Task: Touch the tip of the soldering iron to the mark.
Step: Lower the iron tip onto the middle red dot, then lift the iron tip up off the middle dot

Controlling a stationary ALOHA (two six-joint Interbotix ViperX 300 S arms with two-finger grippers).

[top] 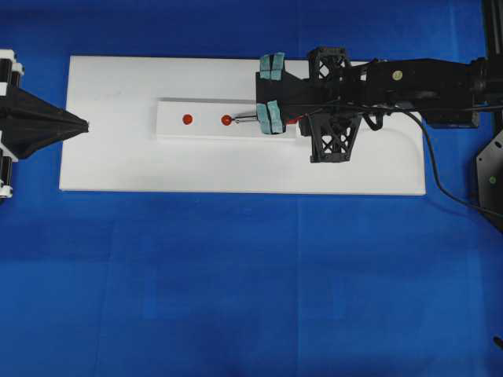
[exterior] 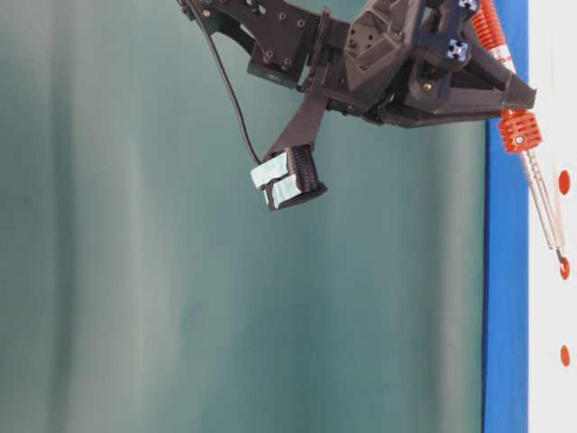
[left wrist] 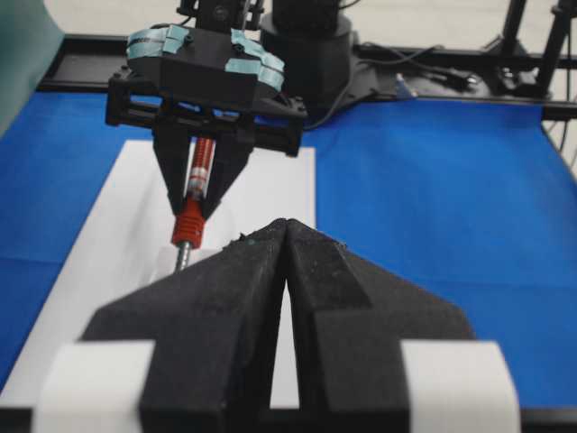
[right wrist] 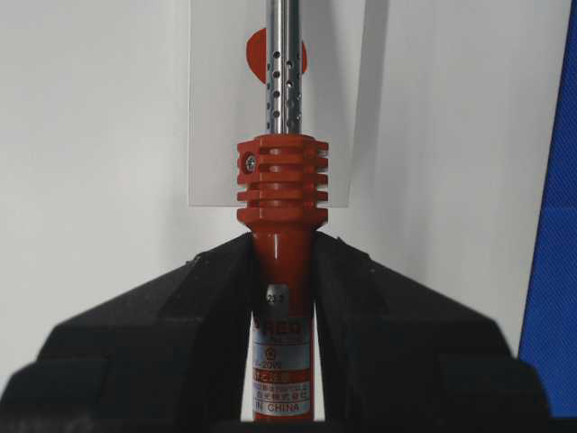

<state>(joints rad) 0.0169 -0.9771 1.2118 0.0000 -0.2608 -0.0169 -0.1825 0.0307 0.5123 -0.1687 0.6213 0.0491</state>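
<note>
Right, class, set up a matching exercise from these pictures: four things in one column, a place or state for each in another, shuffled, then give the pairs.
Things:
1. soldering iron
2. mark
3. left tool
4. white block

States:
A. shut, holding nothing
B. under the iron's tip
C. lying on the white board
D. clamped in the right tool

Pairs: 1-D, 2-B, 3-A, 4-C

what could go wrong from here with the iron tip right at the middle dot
1. The soldering iron is pinched only at its handle by the right gripper, with the long shaft sticking out; pressing down could pivot it in the grip.
2. The tip looks to be at the edge of the mark rather than its centre, so it may slide off.
3. The black cord trails behind the arm and might tug the iron.
</note>
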